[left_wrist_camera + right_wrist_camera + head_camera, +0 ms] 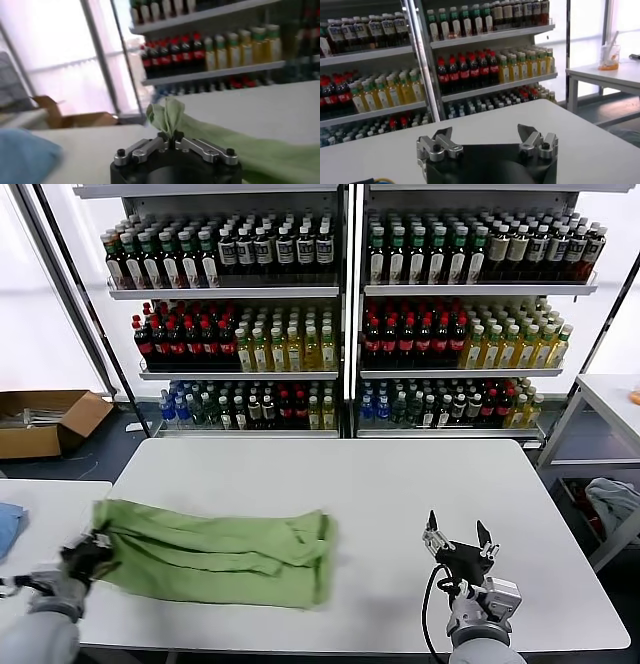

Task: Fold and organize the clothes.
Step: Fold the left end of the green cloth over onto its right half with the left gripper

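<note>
- Shelving point(345, 304) stocked with rows of bottles is seen standing behind the white table point(400, 504), filling the far side of the head view.
- The white table is seen as the main work surface, with a second white table top point(45, 499) just beside it on the robot's left.
- The light green polo shirt point(215, 554) is laid on the white table, toward its left near part, bunched into a long crumpled band; its left end reaches the table's left edge.
- A cardboard box point(45, 422) is seen on the floor, beyond the table's left far corner.
- A blue cloth point(8, 524) is seen on the second table top, well left of the shirt.
- The left gripper point(90, 549) is held at the table's left edge, clenched on the shirt's left end; in the left wrist view a tuft of green fabric point(167, 117) is pinched between its closed fingers.
- The right gripper point(458, 539) is held over the table's right near part, well apart from the shirt, with its fingers point(442, 136) spread and nothing between them.
</note>
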